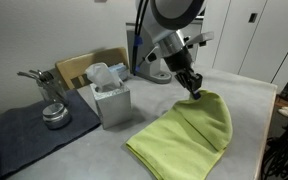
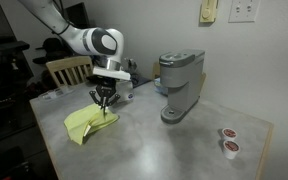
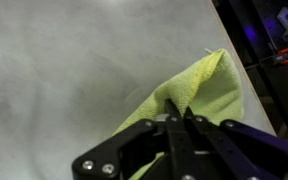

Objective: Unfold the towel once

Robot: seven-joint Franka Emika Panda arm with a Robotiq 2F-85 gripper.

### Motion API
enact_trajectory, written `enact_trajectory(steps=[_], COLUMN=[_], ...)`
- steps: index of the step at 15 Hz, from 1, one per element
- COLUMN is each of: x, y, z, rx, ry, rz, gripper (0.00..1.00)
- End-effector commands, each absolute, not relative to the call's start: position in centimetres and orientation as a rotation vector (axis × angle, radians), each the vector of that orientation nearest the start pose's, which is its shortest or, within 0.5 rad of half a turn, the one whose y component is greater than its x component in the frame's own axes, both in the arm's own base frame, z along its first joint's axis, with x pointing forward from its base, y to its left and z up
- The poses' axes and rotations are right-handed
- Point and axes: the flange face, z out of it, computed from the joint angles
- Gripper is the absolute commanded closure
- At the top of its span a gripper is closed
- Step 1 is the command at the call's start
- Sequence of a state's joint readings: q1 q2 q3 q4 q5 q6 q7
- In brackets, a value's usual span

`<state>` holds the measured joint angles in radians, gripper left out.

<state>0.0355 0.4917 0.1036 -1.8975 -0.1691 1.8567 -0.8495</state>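
One step seems done: the gripper [image 1: 194, 88] has its fingers closed tight on a raised edge of the towel [image 1: 184, 130]. The towel lies near the right edge of the worktop [image 1: 94, 155] and looks folded, so I judge that carrying the layer over and laying it flat remain. From left to right the grey worktop bears a dark mat [image 1: 14, 130], a white box [image 1: 112, 105] and the towel; a wooden chair [image 1: 74, 68] stands behind its far edge.

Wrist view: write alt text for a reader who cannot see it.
The gripper, jaws closed, pinches a fold of the lime-green towel, which trails toward the upper right over the grey table.
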Motion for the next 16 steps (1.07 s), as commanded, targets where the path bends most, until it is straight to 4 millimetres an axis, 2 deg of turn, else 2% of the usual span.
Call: enact_trajectory(steps=[1, 9, 16], x=[56.4, 56.4, 56.7], y=[5.3, 4.2, 2.3], z=[21.3, 20.5, 20.9], rx=[-2.543, -2.683, -2.728], ry=[-1.464, -1.252, -1.209], rz=[0.791, 0.817, 0.863], gripper=[0.99, 0.99, 0.99])
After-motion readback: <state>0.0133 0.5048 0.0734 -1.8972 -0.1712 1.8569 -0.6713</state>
